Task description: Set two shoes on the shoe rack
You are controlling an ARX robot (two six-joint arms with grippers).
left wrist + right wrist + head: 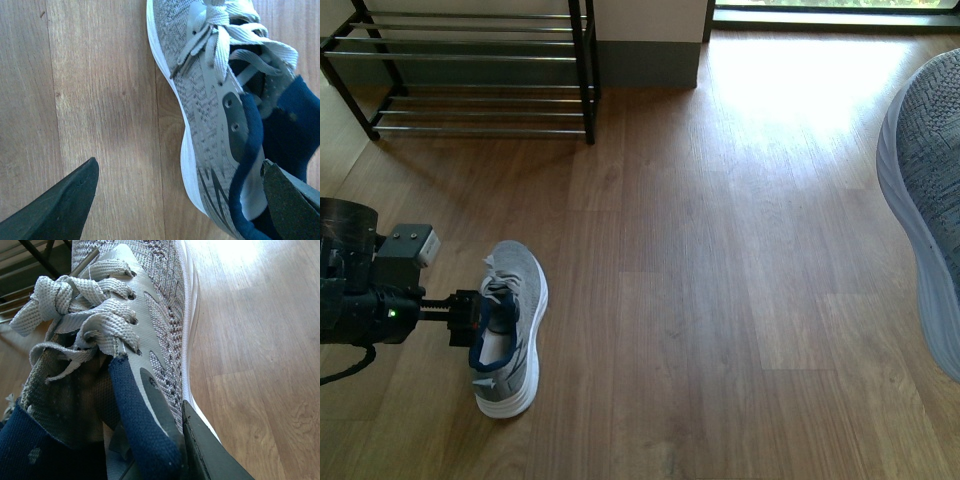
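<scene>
Currently mid-pickup: left jaws released, straddling the collar wall of the grey sneaker (512, 330) on the floor (720, 300), right jaws clenched on the second sneaker (150, 315); next, likely, left closes, lifts, then carries toward the shoe rack (480, 60) well ahead of them.

Two grey knit sneakers in all: one sneaker on the floor (510, 335) and a second sneaker (930, 190) at the right edge of the front view. One shoe rack (480, 70), with at least two tiers of silver rods in view. One robot arm in the front view, the left arm (360, 295), with one left gripper (478, 322). Two dark fingers (60, 207) in the left wrist view. One dark finger (210, 452) in the right wrist view. One lace knot (55, 297) there, and one lace knot (217, 12) in the left wrist view. One wooden floor (720, 250).
</scene>
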